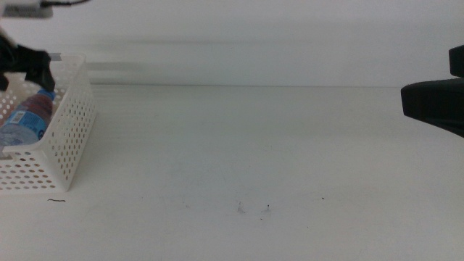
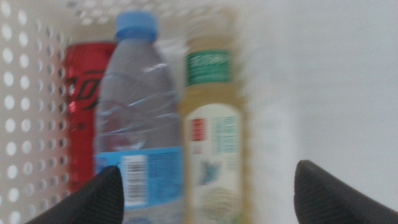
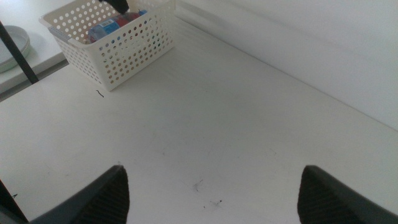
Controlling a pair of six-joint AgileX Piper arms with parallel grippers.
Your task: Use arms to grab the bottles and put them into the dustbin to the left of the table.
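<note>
The white lattice dustbin stands at the table's left edge. In the left wrist view the red can, the clear blue-capped water bottle and the yellow tea bottle lie side by side inside it. My left gripper hovers just above the dustbin's far rim, open and holding nothing. The water bottle shows over the dustbin's rim in the middle view. At the right edge my right gripper waits above the table, open and empty.
The white table carries only a few dark specks near the front. The right wrist view shows the dustbin far off, with a dark post and a white plate beyond the table edge.
</note>
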